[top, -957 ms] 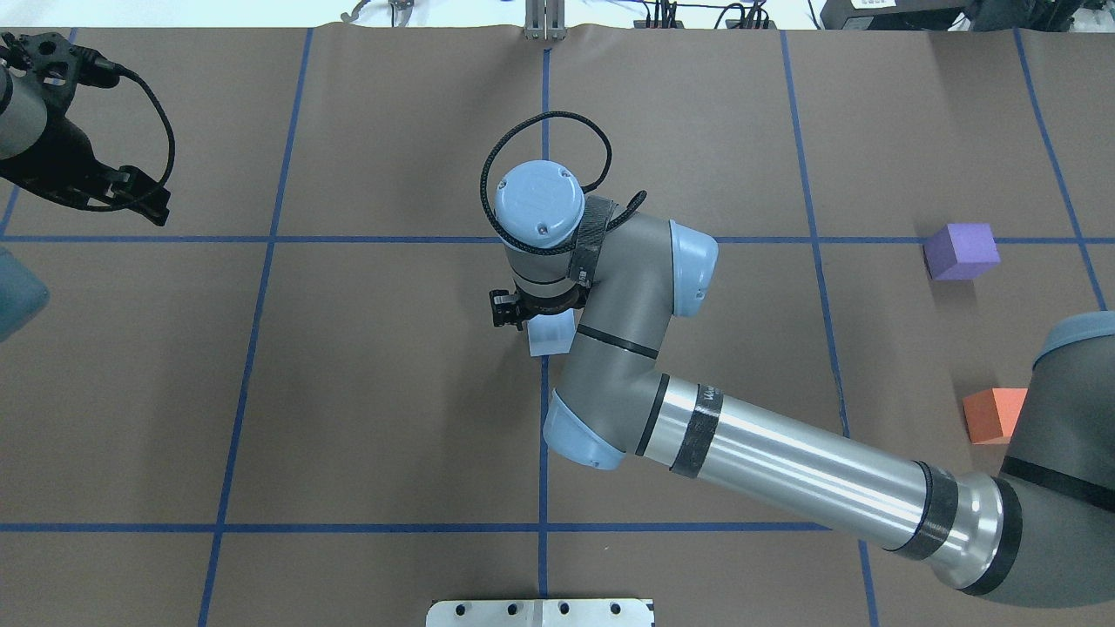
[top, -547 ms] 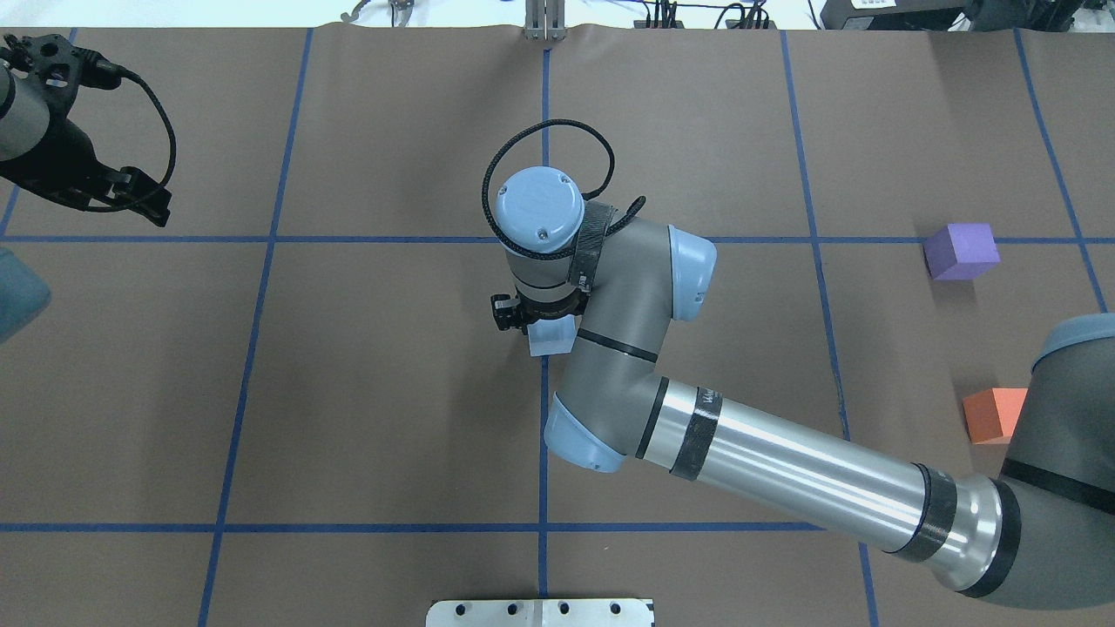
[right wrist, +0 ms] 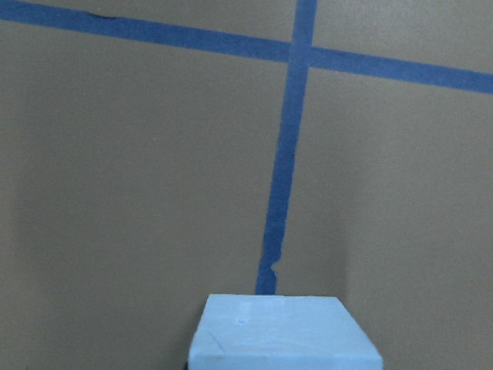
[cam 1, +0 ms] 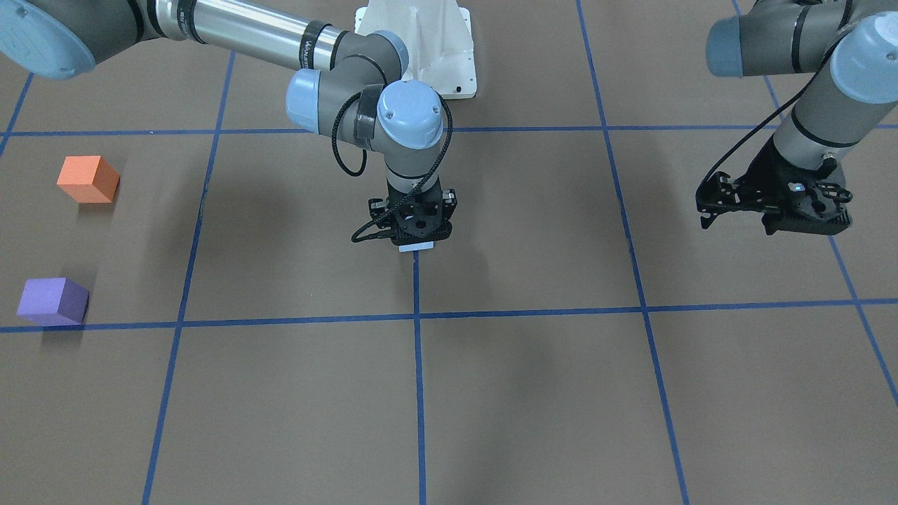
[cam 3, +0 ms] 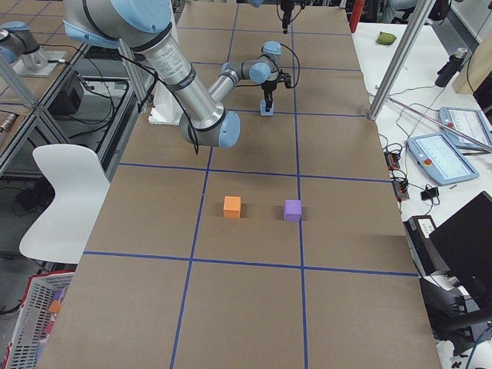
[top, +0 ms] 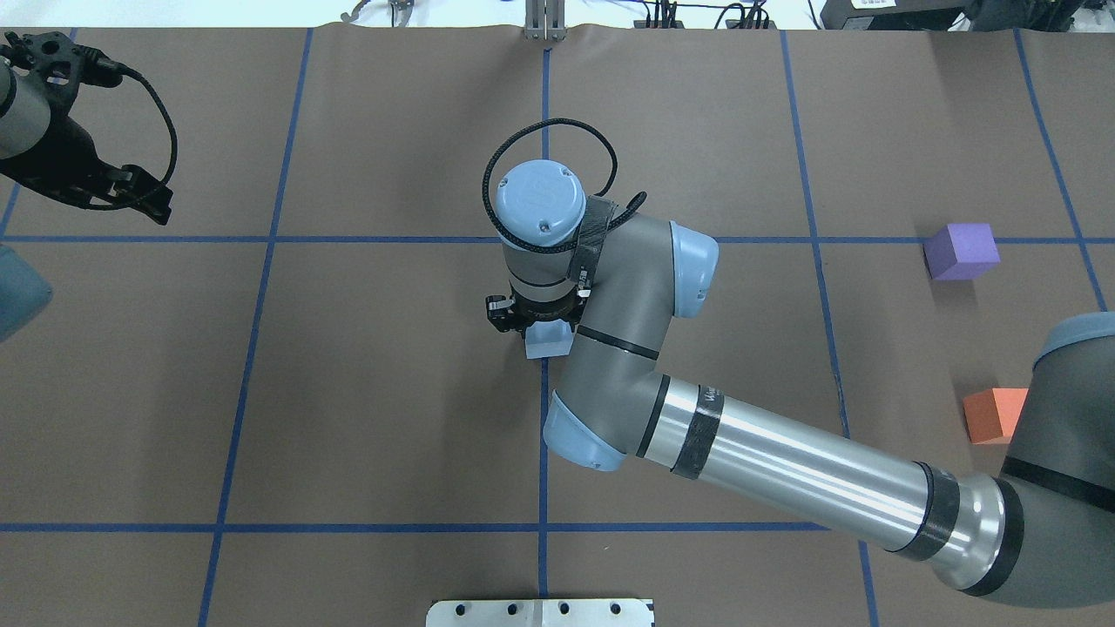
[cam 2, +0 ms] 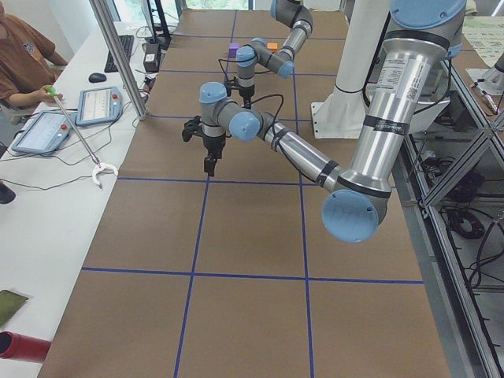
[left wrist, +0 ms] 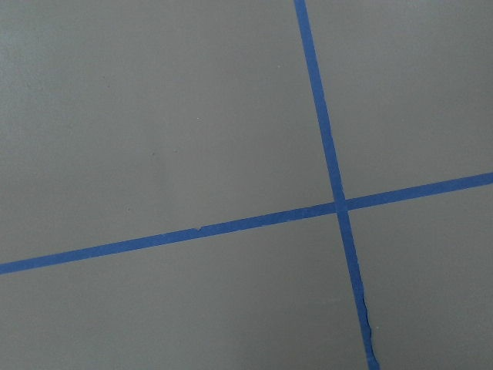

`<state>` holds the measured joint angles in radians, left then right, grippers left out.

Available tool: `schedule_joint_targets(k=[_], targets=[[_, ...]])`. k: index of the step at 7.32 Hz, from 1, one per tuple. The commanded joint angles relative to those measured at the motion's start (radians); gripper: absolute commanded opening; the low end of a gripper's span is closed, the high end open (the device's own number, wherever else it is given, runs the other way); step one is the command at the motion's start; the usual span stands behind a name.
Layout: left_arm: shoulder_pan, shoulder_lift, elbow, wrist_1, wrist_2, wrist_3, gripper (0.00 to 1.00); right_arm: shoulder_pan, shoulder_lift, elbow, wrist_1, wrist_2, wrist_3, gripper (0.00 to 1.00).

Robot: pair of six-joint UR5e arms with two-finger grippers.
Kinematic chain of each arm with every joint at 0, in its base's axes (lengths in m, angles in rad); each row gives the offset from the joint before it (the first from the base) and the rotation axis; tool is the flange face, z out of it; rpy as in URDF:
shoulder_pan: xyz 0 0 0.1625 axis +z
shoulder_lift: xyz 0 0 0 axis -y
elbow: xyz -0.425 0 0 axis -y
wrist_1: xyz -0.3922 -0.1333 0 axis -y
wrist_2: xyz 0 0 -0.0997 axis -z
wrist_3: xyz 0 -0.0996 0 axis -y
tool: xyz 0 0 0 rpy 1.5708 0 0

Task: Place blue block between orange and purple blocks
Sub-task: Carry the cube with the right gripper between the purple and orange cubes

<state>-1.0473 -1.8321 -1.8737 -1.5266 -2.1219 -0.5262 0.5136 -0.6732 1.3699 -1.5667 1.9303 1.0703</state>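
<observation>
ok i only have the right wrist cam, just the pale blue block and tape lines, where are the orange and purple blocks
observer: both at the robot's right end of the table, orange block nearer the base, purple block farther out
operator: touching each other?
observer: no, apart, brown paper showing between them
operator: and the left arm
observer: left gripper hangs over the opposite end, away from the blocks

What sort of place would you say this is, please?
Most likely a robotics lab's data-collection cell: two grey robot arms work over a brown paper-covered table gridded with blue tape, and grey touchscreen pendants lie on a white side bench.
</observation>
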Motion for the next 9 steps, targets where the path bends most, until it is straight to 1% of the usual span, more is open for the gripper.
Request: schedule_joint_targets(k=[1, 2, 3, 4, 5, 6, 7, 8, 9], targets=[[-0.017, 0.004, -0.012, -0.003, -0.001, 0.002, 1.0, 0.057, -0.019, 0.125, -0.108, 0.026, 0.0, 0.0], [-0.04, 0.013, -0.015, 0.002, -0.001, 0.082, 1.0, 0.092, -0.114, 0.262, -0.14, 0.036, -0.015, 0.0], [-0.062, 0.034, -0.013, 0.003, 0.0, 0.166, 1.0, 0.15, -0.24, 0.387, -0.144, 0.058, -0.033, 0.0], [-0.08, 0.046, -0.013, 0.0, 0.0, 0.175, 1.0, 0.223, -0.308, 0.423, -0.144, 0.099, -0.088, 0.0], [-0.133, 0.078, -0.004, -0.015, -0.009, 0.195, 1.0, 0.283, -0.381, 0.463, -0.142, 0.122, -0.208, 0.0], [-0.143, 0.108, -0.012, -0.02, -0.019, 0.251, 1.0, 0.324, -0.479, 0.513, -0.127, 0.122, -0.26, 0.0], [-0.145, 0.126, -0.015, -0.021, -0.012, 0.271, 1.0, 0.354, -0.593, 0.573, -0.092, 0.119, -0.304, 0.0], [-0.146, 0.146, -0.019, -0.018, -0.009, 0.267, 1.0, 0.397, -0.708, 0.586, 0.016, 0.143, -0.317, 0.0], [-0.149, 0.164, -0.019, -0.02, -0.009, 0.267, 1.0, 0.428, -0.827, 0.572, 0.171, 0.157, -0.319, 0.0]])
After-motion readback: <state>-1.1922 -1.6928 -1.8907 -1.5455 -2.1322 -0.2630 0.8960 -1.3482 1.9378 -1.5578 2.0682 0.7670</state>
